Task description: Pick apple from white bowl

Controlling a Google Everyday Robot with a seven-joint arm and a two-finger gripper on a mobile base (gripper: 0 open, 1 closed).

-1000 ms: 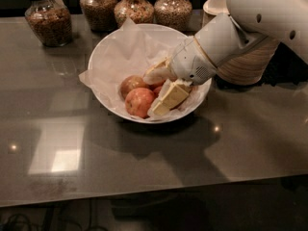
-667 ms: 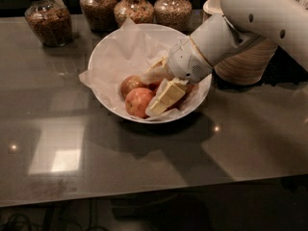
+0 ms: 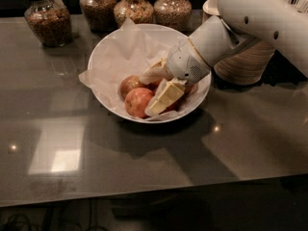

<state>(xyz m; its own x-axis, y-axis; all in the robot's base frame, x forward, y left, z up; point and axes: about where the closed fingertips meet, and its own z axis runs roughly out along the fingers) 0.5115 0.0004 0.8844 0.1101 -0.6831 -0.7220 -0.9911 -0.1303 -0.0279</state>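
Observation:
The white bowl (image 3: 108, 52), lined with crumpled white paper, sits at the middle of the dark table. The apple (image 3: 138, 101), reddish-orange with a yellowish blush, lies at the bowl's front. A duller apple (image 3: 130, 84) rests just behind it. My gripper (image 3: 155, 86) reaches into the bowl from the right and is open. Its lower finger (image 3: 165, 96) lies against the apple's right side, and its upper finger (image 3: 155, 73) is above. A patch of red apple shows between them, mostly hidden. More red fruit (image 3: 191, 88) peeks out behind the wrist.
Several glass jars of grain (image 3: 48, 20) line the table's back edge. A ribbed beige container (image 3: 245, 64) stands right of the bowl, under my arm. The glossy table (image 3: 96, 158) stretches toward the front edge.
The gripper has crept slightly left and lower inside the bowl. The gap between its fingers looks the same. The apples have not visibly moved.

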